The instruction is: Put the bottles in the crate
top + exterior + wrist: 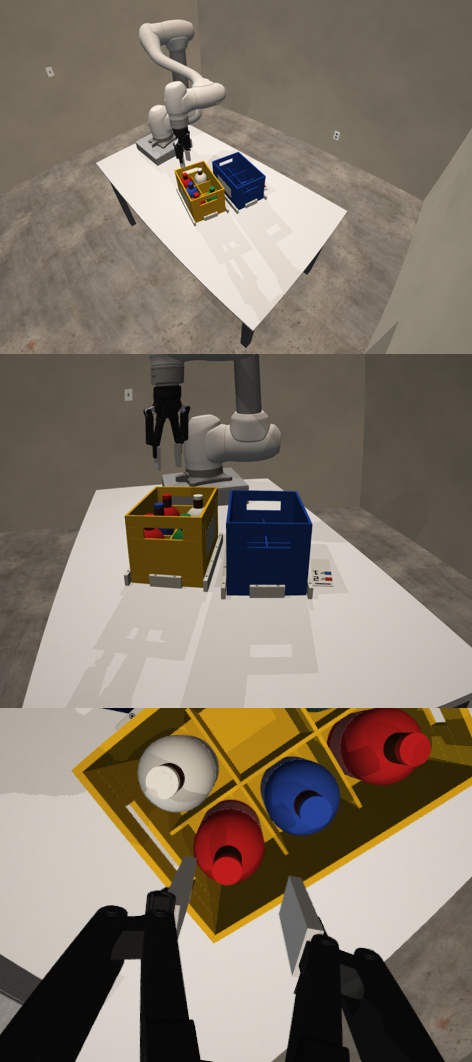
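Five bottles point(200, 177) point(195, 511) point(190, 770), two crates point(209, 210) point(165, 559) point(145, 830)

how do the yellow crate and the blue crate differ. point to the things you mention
The yellow crate point(210, 209) point(165, 559) point(150, 855) holds bottles, while the blue crate point(249, 194) point(268, 567) has none in view. The yellow crate stands farther from the pick list point(322, 573); the blue crate stands right beside it. Both are upright, open-topped, divided inside and have handle slots.

My black claw point(183, 156) point(167, 457) point(239, 887) has gray tips.
I see a yellow crate point(210, 210) point(165, 557) point(257, 915), a blue crate point(249, 195) point(268, 567), and red, blue, green and white bottle caps.
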`<state>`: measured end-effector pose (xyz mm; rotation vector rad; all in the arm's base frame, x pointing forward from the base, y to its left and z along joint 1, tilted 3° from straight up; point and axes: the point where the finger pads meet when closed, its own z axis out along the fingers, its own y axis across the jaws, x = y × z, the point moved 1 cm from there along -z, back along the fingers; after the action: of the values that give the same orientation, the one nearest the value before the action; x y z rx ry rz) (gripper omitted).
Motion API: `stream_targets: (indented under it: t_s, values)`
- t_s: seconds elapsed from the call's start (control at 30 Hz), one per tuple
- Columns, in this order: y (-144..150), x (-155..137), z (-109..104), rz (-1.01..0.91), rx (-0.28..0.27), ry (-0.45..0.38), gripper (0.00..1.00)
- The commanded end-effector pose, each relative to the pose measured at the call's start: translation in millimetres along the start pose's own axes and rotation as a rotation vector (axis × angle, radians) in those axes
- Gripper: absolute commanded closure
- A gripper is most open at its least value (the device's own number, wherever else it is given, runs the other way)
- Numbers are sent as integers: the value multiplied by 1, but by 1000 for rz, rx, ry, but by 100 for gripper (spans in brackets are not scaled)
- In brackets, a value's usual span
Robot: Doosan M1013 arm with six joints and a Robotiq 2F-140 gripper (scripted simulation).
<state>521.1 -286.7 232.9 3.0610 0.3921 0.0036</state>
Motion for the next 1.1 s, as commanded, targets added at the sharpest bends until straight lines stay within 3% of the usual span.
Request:
stream_targets:
  t_s: [0.0,1.07]
  values:
    - [-4,-10,10,-15,2,3,62]
    - [-7,-19,41,-15,2,3,62]
